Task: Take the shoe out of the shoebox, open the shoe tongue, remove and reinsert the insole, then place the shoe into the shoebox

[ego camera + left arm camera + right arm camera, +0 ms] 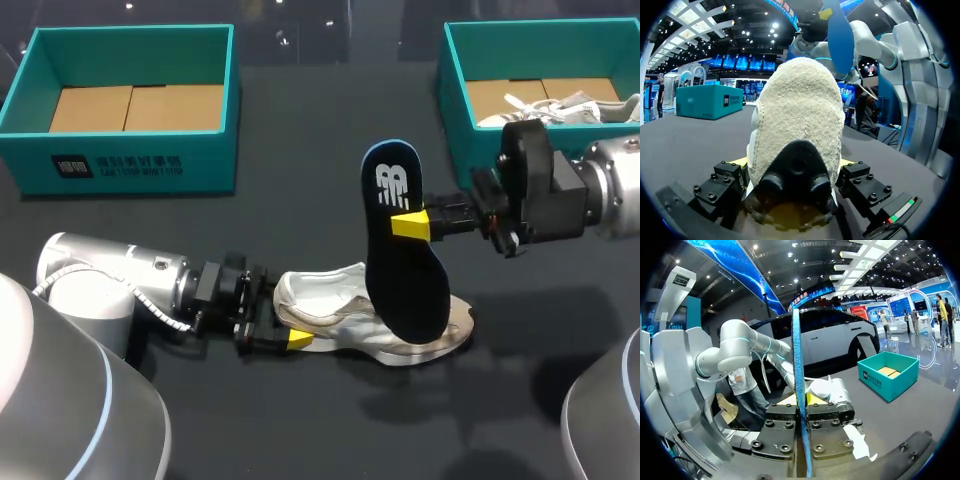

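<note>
The shoe [345, 322], a pale cream trainer, lay on its sole near the middle of the dark surface [300, 430], with its heel toward the left arm and its toe pointing to the right. The left tool [290, 338] was closed on the heel. In the left wrist view the fuzzy heel collar filled the space between the two fingers, which pressed against it from both sides, so that only slivers of their yellow tips showed.

The insole [400, 250] was out of the shoe and stood on end above its front half, leaning a little. It was dark navy with a blue edge and a white mark near its upper end. Its lower end overlapped the toe area in the head view, and I could not tell whether the two touched. The right tool [412, 225] gripped the insole around the upper middle. In the right wrist view the insole showed edge-on as a thin blue strip clamped between the two fingers.

Two teal shoeboxes stood at the far side of the surface, well apart from the shoe. The left shoebox [130, 150] showed only its brown cardboard floor. The right shoebox [455, 90], just behind the right arm, held a second shoe [560, 108], white with loose laces.
</note>
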Available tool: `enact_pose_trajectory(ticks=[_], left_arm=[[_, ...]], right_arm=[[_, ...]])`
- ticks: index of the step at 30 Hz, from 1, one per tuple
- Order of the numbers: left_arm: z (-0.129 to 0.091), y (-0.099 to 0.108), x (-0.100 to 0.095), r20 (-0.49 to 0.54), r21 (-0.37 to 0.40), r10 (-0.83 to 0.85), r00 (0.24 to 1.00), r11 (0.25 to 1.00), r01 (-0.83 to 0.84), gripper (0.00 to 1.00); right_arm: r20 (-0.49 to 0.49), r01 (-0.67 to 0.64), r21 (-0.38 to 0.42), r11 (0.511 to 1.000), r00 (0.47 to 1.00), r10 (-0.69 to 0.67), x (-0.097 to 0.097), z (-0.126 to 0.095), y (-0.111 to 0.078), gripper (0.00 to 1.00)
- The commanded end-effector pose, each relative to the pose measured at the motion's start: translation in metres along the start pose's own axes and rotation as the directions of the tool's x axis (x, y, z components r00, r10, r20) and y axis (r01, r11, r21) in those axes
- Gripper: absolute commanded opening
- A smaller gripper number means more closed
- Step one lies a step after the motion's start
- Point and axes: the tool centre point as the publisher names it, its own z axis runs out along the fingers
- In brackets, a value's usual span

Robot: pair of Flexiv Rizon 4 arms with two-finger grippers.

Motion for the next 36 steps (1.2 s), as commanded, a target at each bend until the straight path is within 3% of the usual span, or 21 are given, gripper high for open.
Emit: enact_pose_trajectory(ticks=[1, 15, 16, 17, 18, 19, 26, 31, 36], left_arm=[[-0.001, 0.003, 0.001, 0.003, 0.001, 0.000, 1.000, 1.000, 0.000, 0.00], [-0.002, 0.000, 0.001, -0.001, 0.004, -0.004, 1.000, 1.000, 0.004, 0.00], [-0.003, 0.000, 0.002, -0.006, 0.002, -0.009, 1.000, 1.000, 0.009, 0.05], [-0.004, -0.001, 0.002, -0.006, 0.001, -0.008, 1.000, 1.000, 0.008, 0.24], [-0.004, -0.002, 0.003, -0.010, -0.009, -0.005, 1.000, 1.000, 0.005, 0.69], [-0.005, -0.002, 0.004, -0.010, -0.011, -0.002, 1.000, 1.000, 0.002, 1.00], [-0.014, -0.004, 0.008, 0.006, -0.071, 0.009, 1.000, 0.997, -0.009, 1.00], [-0.026, -0.009, 0.008, 0.057, -0.202, -0.005, 0.998, 0.979, 0.017, 1.00], [-0.029, -0.013, 0.008, 0.069, -0.211, 0.005, 0.998, 0.977, 0.010, 1.00]], right_arm=[[0.020, 0.007, -0.003, 1.000, 1.000, -0.007, 0.009, -0.005, 0.001, 0.00], [0.020, 0.009, -0.001, 1.000, 1.000, -0.009, 0.010, -0.007, 0.003, 0.00], [0.020, 0.009, -0.001, 1.000, 1.000, -0.009, 0.010, -0.007, 0.003, 0.00], [0.020, 0.009, -0.001, 1.000, 1.000, -0.009, 0.010, -0.007, 0.003, 0.00], [0.020, 0.009, -0.001, 1.000, 1.000, -0.009, 0.010, -0.007, 0.003, 0.00], [0.020, 0.009, -0.001, 1.000, 1.000, -0.009, 0.010, -0.007, 0.003, 0.00], [0.020, 0.009, -0.001, 1.000, 1.000, -0.009, 0.010, -0.007, 0.003, 0.00], [0.020, 0.009, -0.001, 1.000, 1.000, -0.009, 0.010, -0.007, 0.003, 0.00], [0.020, 0.009, -0.001, 1.000, 1.000, -0.009, 0.010, -0.007, 0.003, 0.00]])
